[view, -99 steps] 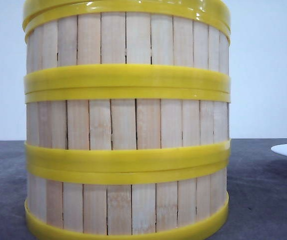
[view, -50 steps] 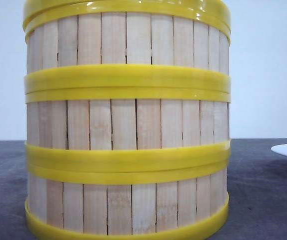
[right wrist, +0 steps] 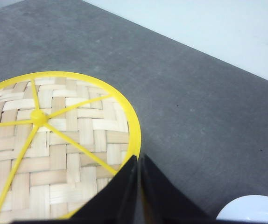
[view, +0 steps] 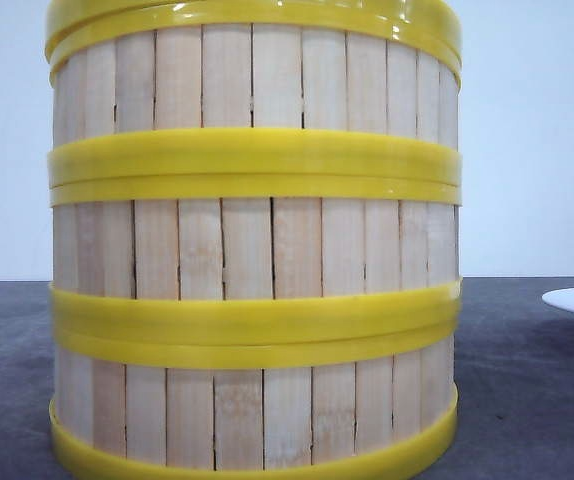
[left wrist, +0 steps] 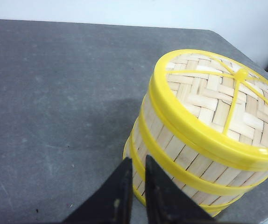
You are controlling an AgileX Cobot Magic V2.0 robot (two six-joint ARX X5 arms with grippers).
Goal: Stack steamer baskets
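Grey tabletop (left wrist: 54, 93) is seen under the finished stack (view: 255, 250). Both claws, left (left wrist: 137, 186) beside its wall and right (right wrist: 137, 186) above its rim at lower centre, are nearly closed and empty.

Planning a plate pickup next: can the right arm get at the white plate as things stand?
Probably yes. The white plate lies on bare table beside the right claw, clear of the steamer stack, with nothing between them. The claw looks shut, so it must open first.
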